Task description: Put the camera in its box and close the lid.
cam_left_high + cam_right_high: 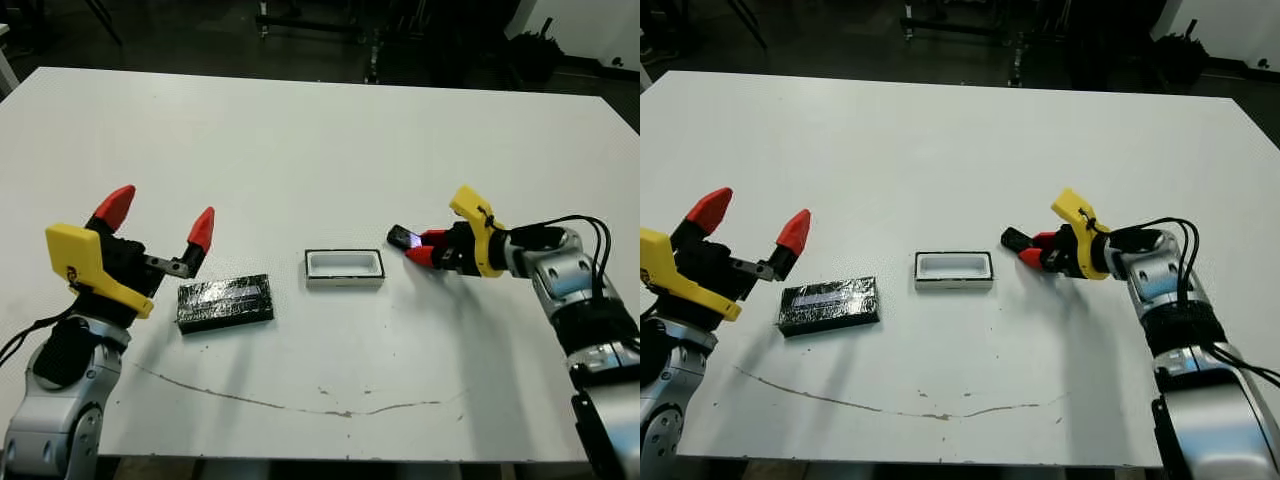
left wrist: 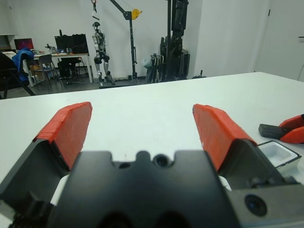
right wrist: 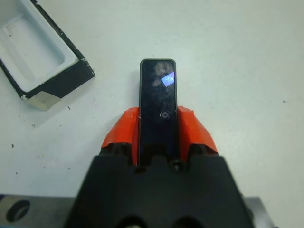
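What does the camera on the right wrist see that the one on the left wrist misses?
Only the right wrist view shows the camera's glossy face, clamped between the right gripper's fingers, just short of the box. Only the left wrist view shows the left gripper open and empty, and a workshop beyond the table. Both catch the box, the camera and the table.

The camera (image 3: 158, 102) between my right fingers (image 3: 192, 126) looked like smooth glossy black plastic, catching a bright glint. The lid (image 1: 225, 300) shone with a wrinkled, reflective film. The box (image 1: 345, 268) looked matt white inside. The table (image 1: 330, 150) was matt white, scuffed.
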Robot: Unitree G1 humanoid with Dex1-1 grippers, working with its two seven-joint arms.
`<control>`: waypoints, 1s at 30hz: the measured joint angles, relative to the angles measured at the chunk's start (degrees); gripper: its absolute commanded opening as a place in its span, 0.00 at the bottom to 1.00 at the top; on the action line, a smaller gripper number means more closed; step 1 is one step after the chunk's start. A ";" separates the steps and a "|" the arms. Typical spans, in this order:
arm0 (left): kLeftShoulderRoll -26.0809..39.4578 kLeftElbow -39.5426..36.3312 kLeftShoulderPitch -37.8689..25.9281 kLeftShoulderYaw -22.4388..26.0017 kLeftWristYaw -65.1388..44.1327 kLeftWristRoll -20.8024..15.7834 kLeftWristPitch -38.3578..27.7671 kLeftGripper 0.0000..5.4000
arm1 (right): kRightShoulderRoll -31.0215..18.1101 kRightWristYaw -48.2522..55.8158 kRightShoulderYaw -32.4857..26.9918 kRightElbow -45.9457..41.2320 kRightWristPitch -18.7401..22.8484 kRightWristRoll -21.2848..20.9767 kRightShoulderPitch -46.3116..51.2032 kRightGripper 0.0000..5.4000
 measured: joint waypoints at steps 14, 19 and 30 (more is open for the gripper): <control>0.00 -0.01 -0.08 -0.36 0.01 0.09 0.05 1.00 | 0.23 4.55 -3.94 -7.14 0.25 6.32 -4.35 0.31; -0.06 -0.10 0.07 -1.06 0.07 0.82 0.02 1.00 | 2.39 5.65 -4.19 -10.84 6.09 10.42 -4.74 0.31; -0.17 -0.51 0.79 -1.18 0.47 1.07 0.03 1.00 | 7.27 6.29 -0.30 -11.21 8.01 11.85 -4.80 0.31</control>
